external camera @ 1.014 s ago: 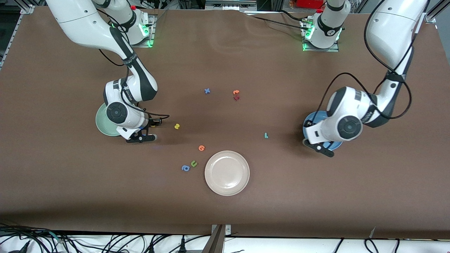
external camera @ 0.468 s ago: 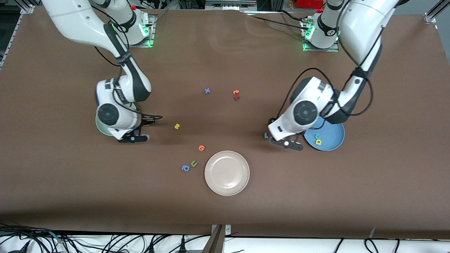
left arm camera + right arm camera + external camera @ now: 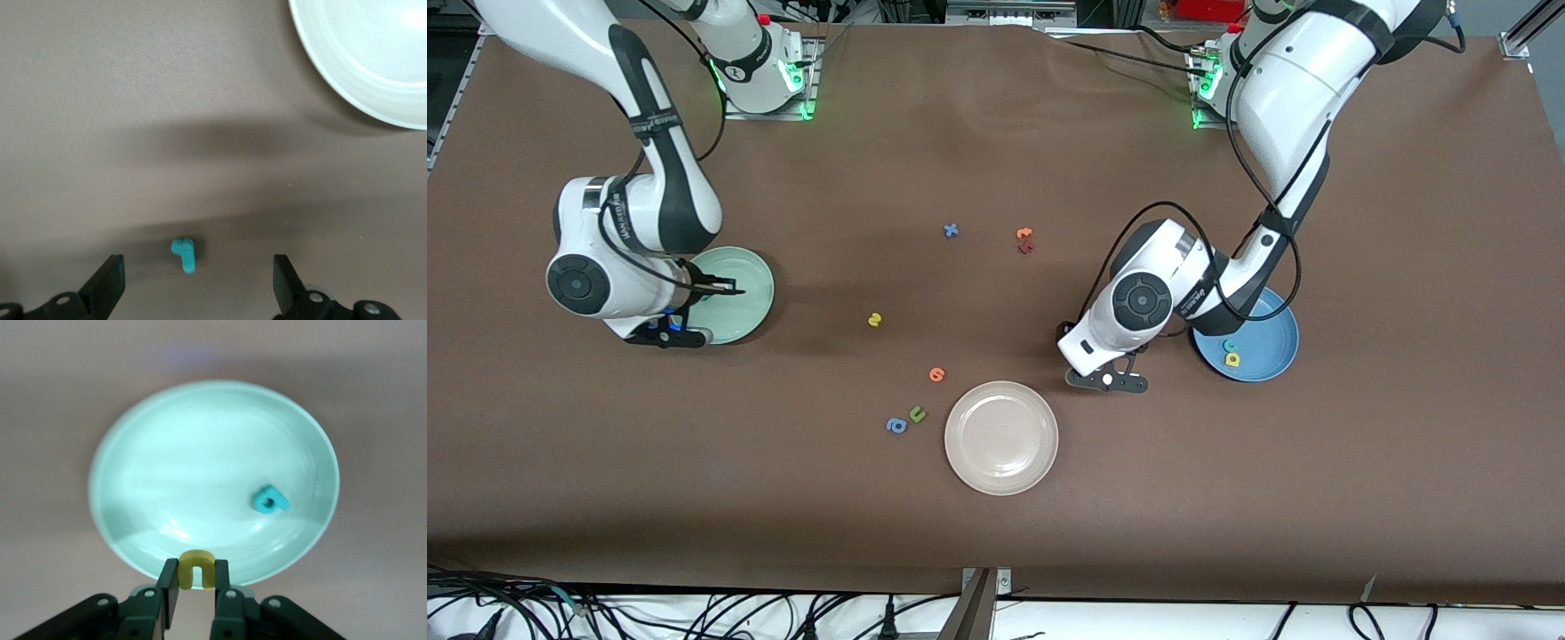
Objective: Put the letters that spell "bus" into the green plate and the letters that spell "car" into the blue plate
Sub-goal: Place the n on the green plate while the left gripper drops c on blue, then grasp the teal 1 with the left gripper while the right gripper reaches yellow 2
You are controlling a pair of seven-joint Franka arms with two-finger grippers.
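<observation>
My right gripper (image 3: 197, 587) is shut on the yellow "u" (image 3: 197, 569) over the rim of the green plate (image 3: 200, 467); in the front view that gripper (image 3: 669, 336) hangs at the left edge of the green plate (image 3: 740, 283). A teal "b" (image 3: 270, 500) lies in the plate. My left gripper (image 3: 198, 287) is open, its fingers on either side of the teal "r" (image 3: 185, 255) on the table. The blue plate (image 3: 1267, 331) holds the teal "c" (image 3: 1230, 345) and yellow "a" (image 3: 1232, 359). The yellow "s" (image 3: 875, 319) lies on the table.
A cream plate (image 3: 1001, 437) sits near the left gripper (image 3: 1107, 380). Loose letters: orange one (image 3: 936, 374), green "u" (image 3: 917, 413), blue "a" (image 3: 896, 426), blue "x" (image 3: 951, 230), an orange (image 3: 1024, 234) and a red one (image 3: 1025, 248).
The left arm swung from over the blue plate to over the teal "r", uncovering the plate. The right arm carried the yellow "u" toward its end of the table, to the green plate's rim.
</observation>
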